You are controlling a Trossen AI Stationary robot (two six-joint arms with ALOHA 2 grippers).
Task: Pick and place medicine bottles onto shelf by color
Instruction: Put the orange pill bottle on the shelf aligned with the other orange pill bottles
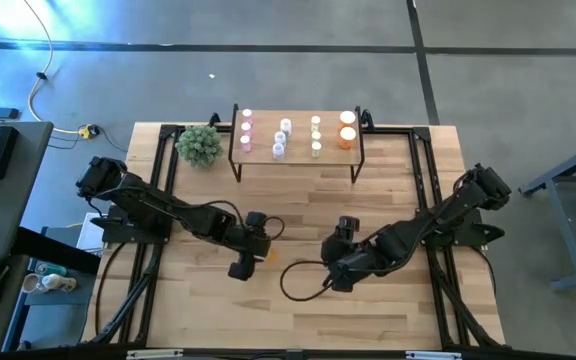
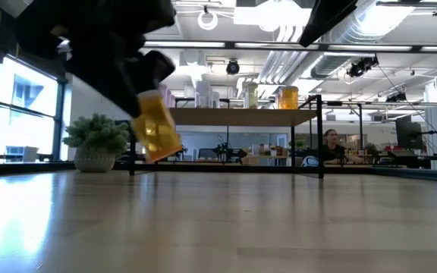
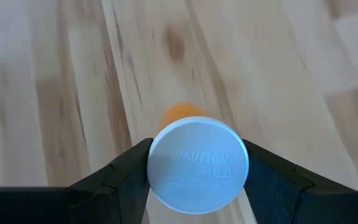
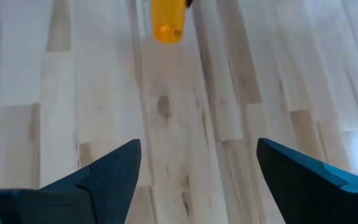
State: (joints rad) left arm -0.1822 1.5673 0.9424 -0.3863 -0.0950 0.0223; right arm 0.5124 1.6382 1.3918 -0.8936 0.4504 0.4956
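An open-plan lab or office: exposed ceiling ducts (image 2: pixel 370 30), big windows (image 2: pixel 21 106), a polished concrete floor (image 1: pixel 268 70), a person (image 2: pixel 330 145) seated at distant desks.

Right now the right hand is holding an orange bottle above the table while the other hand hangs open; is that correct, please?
Not quite: the left hand holds the orange bottle above the table, as the left wrist view shows. The right hand hangs open.

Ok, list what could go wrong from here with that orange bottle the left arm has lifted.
1. The left gripper holds the orange bottle only at its white cap, and the bottle hangs tilted above the table; it may slip or land crooked.
2. The shelf already carries two orange bottles at its right end, so placing a third beside them could knock one over.
3. The open right gripper waits nearby; the arms' paths might cross.
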